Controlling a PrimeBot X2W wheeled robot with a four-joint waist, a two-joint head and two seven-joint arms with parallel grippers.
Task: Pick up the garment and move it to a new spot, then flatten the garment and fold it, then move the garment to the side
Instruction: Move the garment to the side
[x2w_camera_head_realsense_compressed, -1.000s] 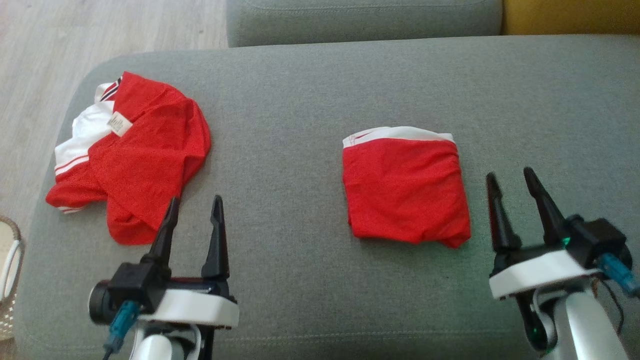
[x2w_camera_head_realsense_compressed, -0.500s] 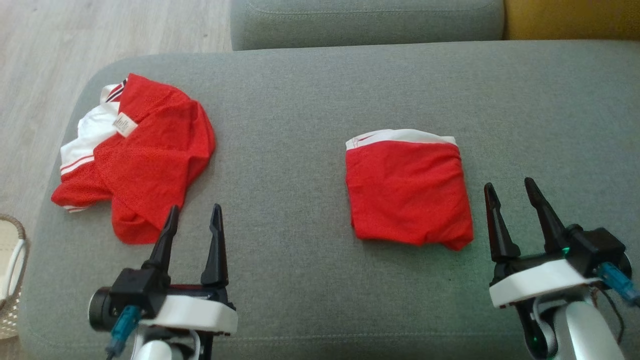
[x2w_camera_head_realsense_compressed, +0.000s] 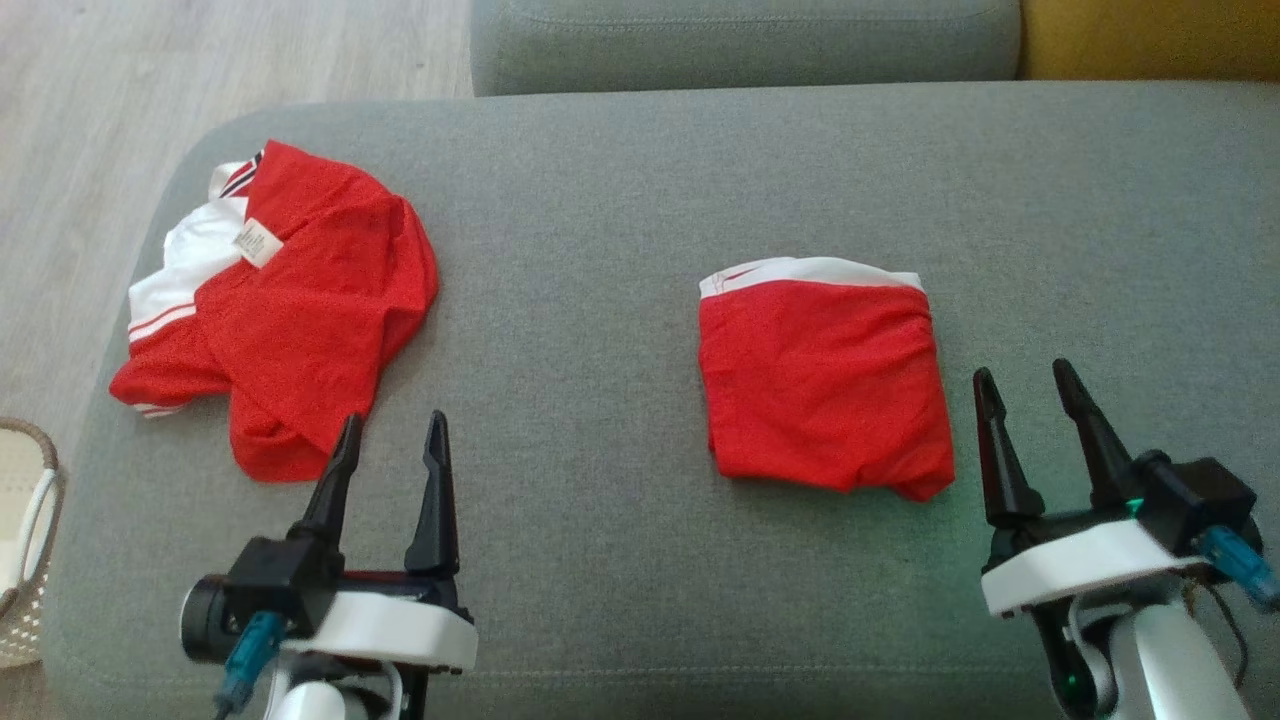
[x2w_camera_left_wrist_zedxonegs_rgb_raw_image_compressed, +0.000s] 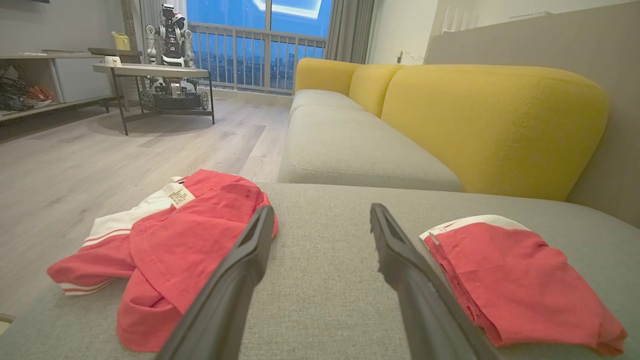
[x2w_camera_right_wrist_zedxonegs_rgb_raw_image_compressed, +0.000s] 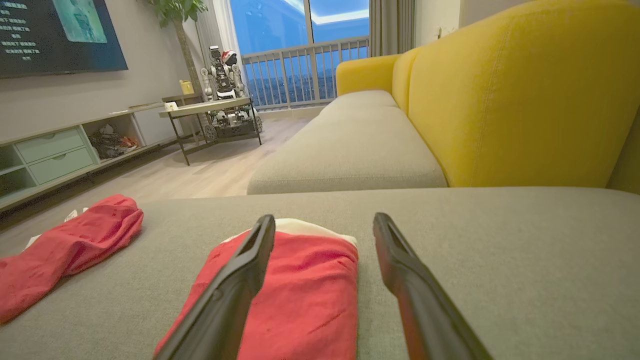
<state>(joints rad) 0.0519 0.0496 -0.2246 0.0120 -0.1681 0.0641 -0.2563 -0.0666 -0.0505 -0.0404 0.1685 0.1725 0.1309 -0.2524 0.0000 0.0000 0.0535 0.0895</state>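
Garment (x2w_camera_head_realsense_compressed: 825, 385), red and folded, lies on the grey sofa seat (x2w_camera_head_realsense_compressed: 600, 250) just left of the right end effector (x2w_camera_head_realsense_compressed: 1023, 369); crumpled red shirt (x2w_camera_head_realsense_compressed: 290, 310) lies near the left end effector (x2w_camera_head_realsense_compressed: 393, 417); both stand released, empty

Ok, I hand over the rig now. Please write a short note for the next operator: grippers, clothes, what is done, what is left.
Left gripper: open, empty, close to the crumpled shirt.
Right gripper: open, empty, just right of the folded garment.
Both clothes lie on the grey cushion: the shirt at its left end, the folded one right of centre.
Done: one garment is folded.
Left: the shirt is not flattened or folded, so it is probably next.
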